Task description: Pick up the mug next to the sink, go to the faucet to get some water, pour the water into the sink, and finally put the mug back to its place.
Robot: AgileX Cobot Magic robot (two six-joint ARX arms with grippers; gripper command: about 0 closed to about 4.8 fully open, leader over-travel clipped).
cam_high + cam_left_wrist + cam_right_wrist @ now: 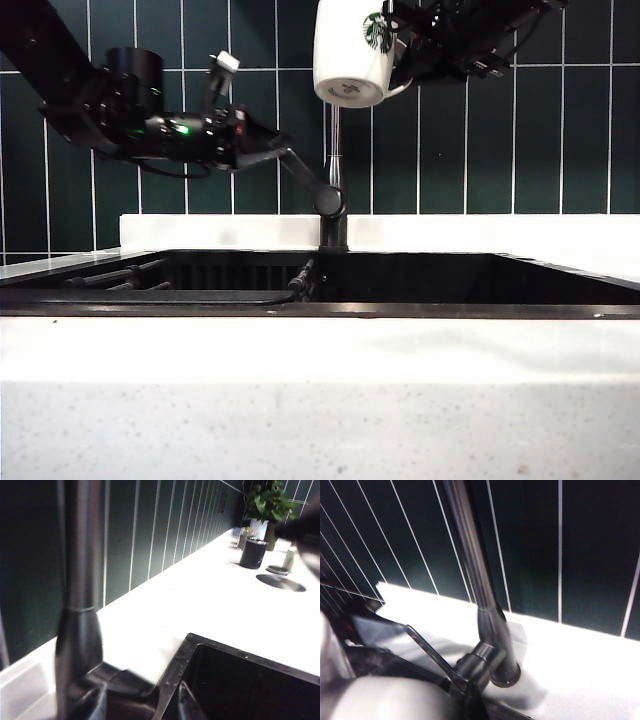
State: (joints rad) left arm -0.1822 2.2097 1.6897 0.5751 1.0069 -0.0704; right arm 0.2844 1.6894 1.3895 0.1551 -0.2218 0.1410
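nearest the exterior camera ran the white speckled table (320, 400), its front edge filling the lower part of that view, with the sink (400, 280) set into it just behind, a wide dark basin with a dark rim.

the mug (352, 52) was held high above the basin, at the top of the exterior view, close to the top of the faucet (334, 170) pipe. it was tilted so that its base faced down and toward the camera, with the green-and-white logo turned to the right, toward the right tool (405, 45). the right tool gripped the mug on that side, its jaws drawn close together on it; the exact hold was hidden behind the mug body. in the right wrist view the mug (385, 700) showed only as a blurred pale curve at the near edge, with the faucet (487, 630) base and its angled lever beyond.

the left tool (265, 150) reached in from the left at the lever of the faucet, its jaws spread. whether it touched the lever could not be told. in the left wrist view its dark fingertips (92, 705) flanked the lever beside the faucet (80, 605) pipe, with the sink (240, 680) corner alongside.

dark green wall tiles (500, 140) stood behind the table. a dark cup (253, 553) and a potted plant (267, 502) stood well down the table.
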